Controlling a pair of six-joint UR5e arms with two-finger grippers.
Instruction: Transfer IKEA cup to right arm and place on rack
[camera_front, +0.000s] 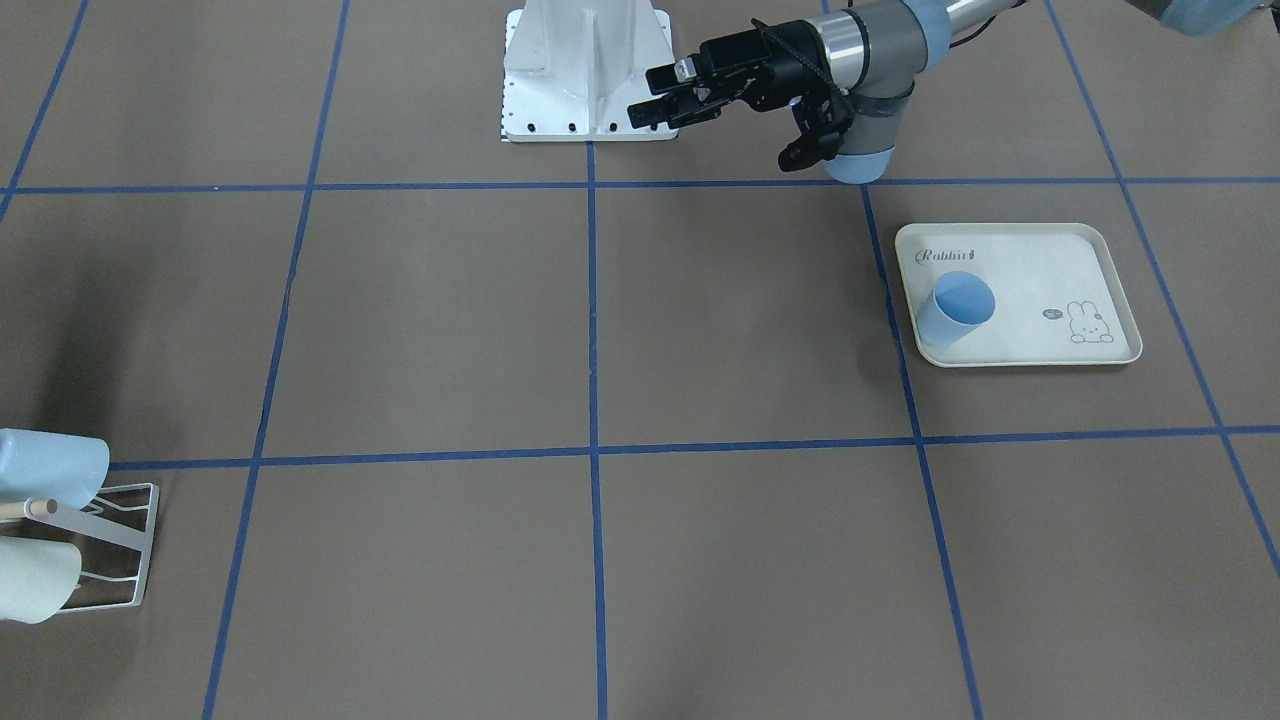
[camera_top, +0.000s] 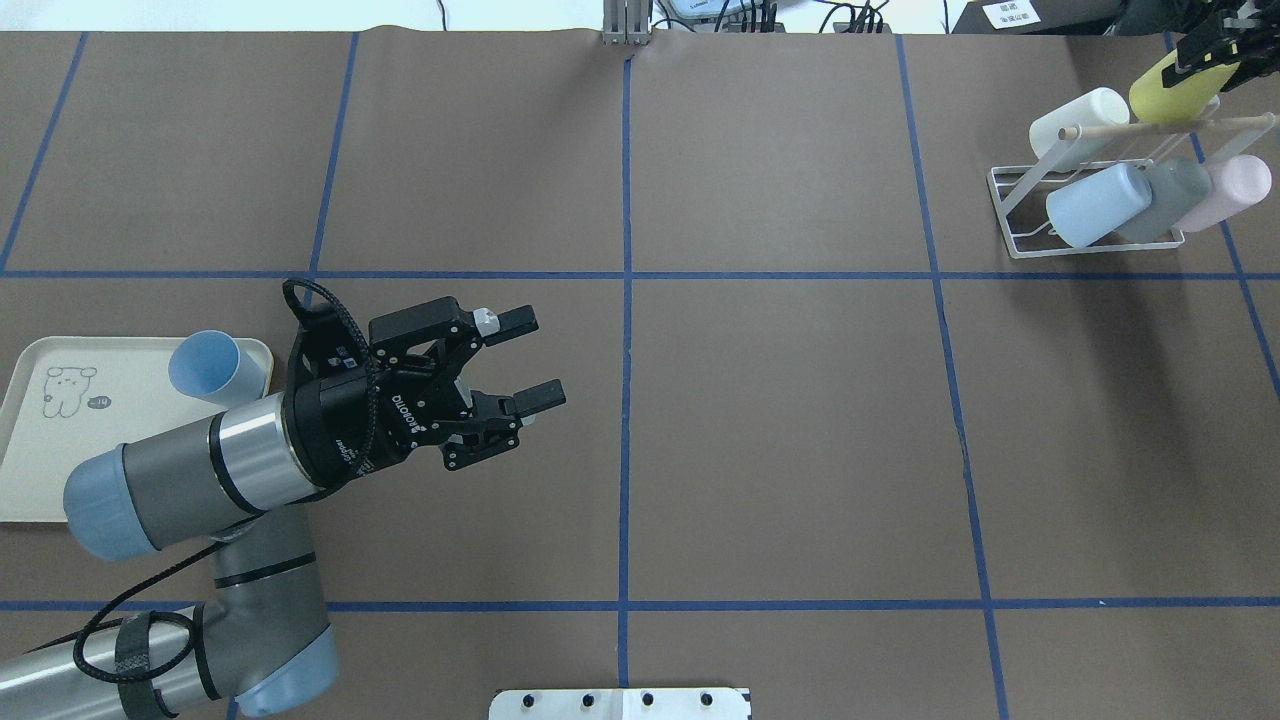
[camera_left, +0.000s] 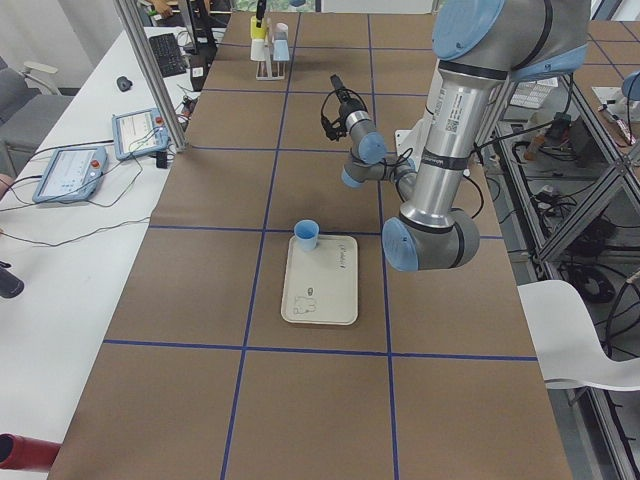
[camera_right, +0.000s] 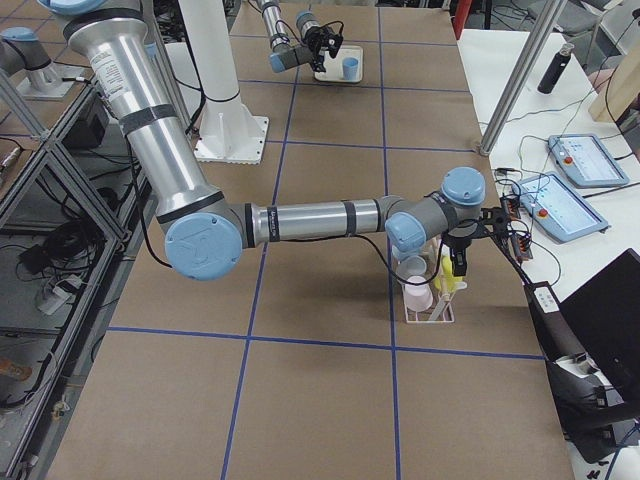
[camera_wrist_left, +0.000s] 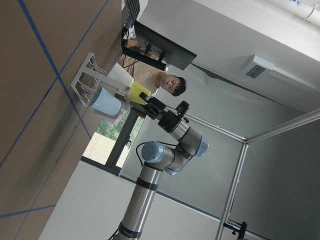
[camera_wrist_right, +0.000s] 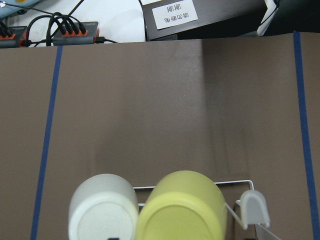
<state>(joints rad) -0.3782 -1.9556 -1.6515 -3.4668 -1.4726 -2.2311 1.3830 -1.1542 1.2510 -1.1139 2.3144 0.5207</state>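
A yellow cup (camera_top: 1165, 85) hangs tilted over the white wire rack (camera_top: 1010, 215) at the far right of the overhead view, just above the wooden peg (camera_top: 1120, 128). My right gripper (camera_top: 1205, 62) is opening around it; the right wrist view shows the yellow cup (camera_wrist_right: 182, 210) beside a white cup (camera_wrist_right: 102, 207). A light blue cup (camera_top: 205, 365) lies on the cream rabbit tray (camera_top: 40, 470). My left gripper (camera_top: 540, 358) hovers open and empty over the table, to the right of that tray.
The rack holds white, light blue (camera_top: 1095, 205), grey and pink cups. The robot's white base plate (camera_front: 590, 70) is at the table's near edge. Blue tape lines grid the brown table. A person stands beyond the rack in the left wrist view. Tablets lie on a side table (camera_left: 80, 170).
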